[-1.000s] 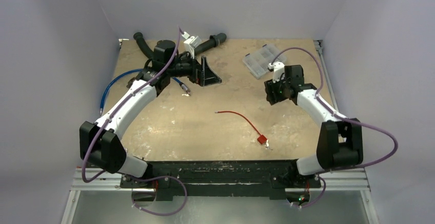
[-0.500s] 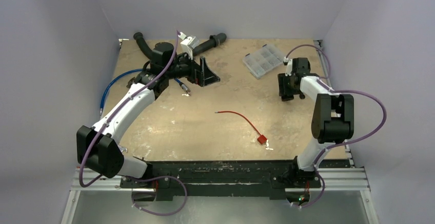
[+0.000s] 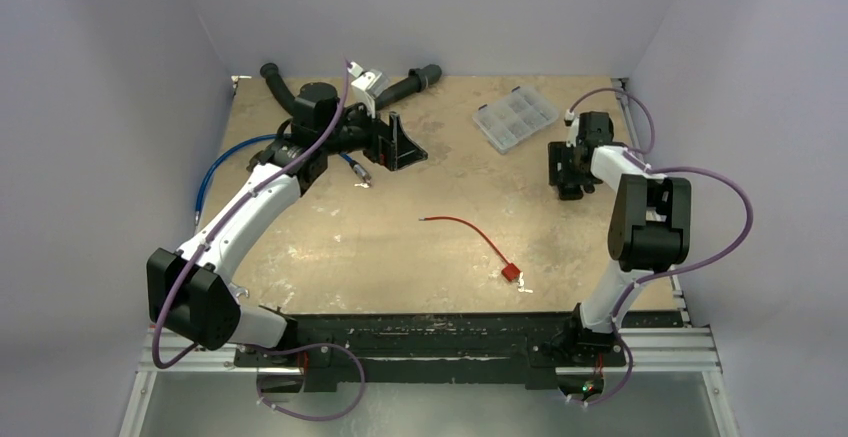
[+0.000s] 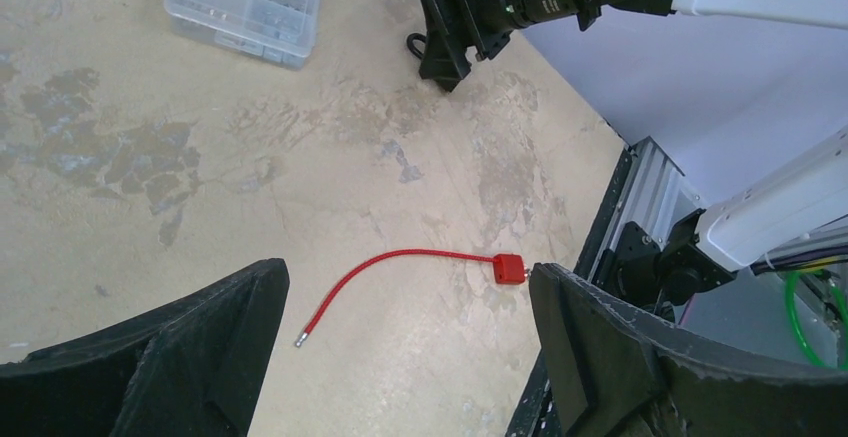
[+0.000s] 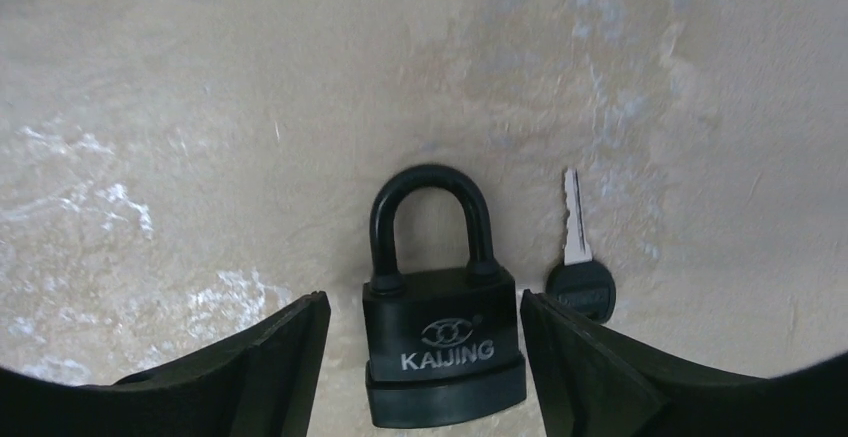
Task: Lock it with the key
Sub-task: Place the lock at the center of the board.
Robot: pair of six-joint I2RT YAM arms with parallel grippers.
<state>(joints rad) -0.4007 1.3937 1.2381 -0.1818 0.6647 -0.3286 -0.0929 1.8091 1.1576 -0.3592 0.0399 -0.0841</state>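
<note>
A thin red cable lock point(image 3: 470, 227) lies at the table's middle, its small red body point(image 3: 511, 273) at the near end. A tiny silvery key point(image 3: 525, 286) lies against the body. The lock also shows in the left wrist view point(image 4: 508, 269). My left gripper point(image 3: 400, 145) is open and empty, high at the back left, far from the lock. My right gripper point(image 5: 422, 307) is open and low over the table at the right point(image 3: 568, 179). It straddles a black KAIJING padlock point(image 5: 443, 342) with its shackle closed. A black-headed key point(image 5: 578, 267) lies just right of the padlock.
A clear compartment box point(image 3: 515, 117) sits at the back right, just behind my right gripper. Black pipes point(image 3: 420, 79) lie along the back edge. A blue hose point(image 3: 225, 162) with a metal end lies at the left. White walls enclose the table.
My right arm has folded back, and its gripper has shifted right to sit over the black padlock. My left arm has hardly moved. The red cable lock has not moved.
</note>
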